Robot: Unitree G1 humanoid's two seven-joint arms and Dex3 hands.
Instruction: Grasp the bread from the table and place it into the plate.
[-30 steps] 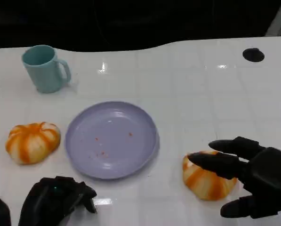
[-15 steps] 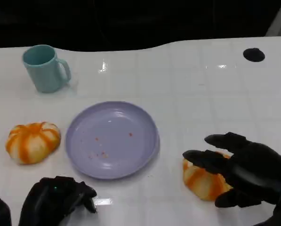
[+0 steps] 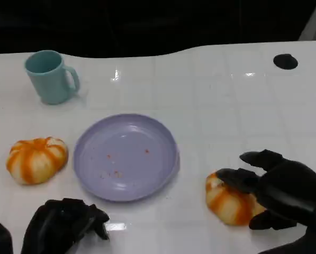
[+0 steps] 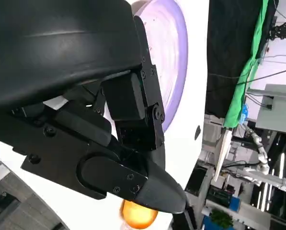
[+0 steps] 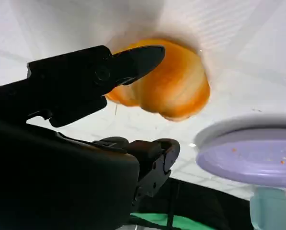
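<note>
1. On the white table point(image 3: 216, 84), at our lower right in the head view, our right hand point(image 3: 285, 193) sits over the near bread roll point(image 3: 229, 203), fingers apart around it; we cannot tell whether they touch it yet.
2. From the right wrist view we get what the head view hides: one fingertip point(image 5: 145, 57) lies against the roll's orange top, while the other fingers stay apart beneath it, so the hand reads as wide, holding nothing.
3. From the left wrist view we see our left hand point(image 4: 85, 124) with fingers curled in on nothing, the plate's rim behind it and an orange blob past the fingertips; the head view shows that hand low at the near left edge.
4. Roughly round, the roll has no clear long axis; its orange stripes fan from the top.
5. Between the two rolls lies the lilac plate point(image 3: 126, 157), holding only a few orange crumbs.
6. Left of the plate rests a second striped roll point(image 3: 36, 159); behind it stands a teal mug point(image 3: 49, 76), upright, contents not visible.
</note>
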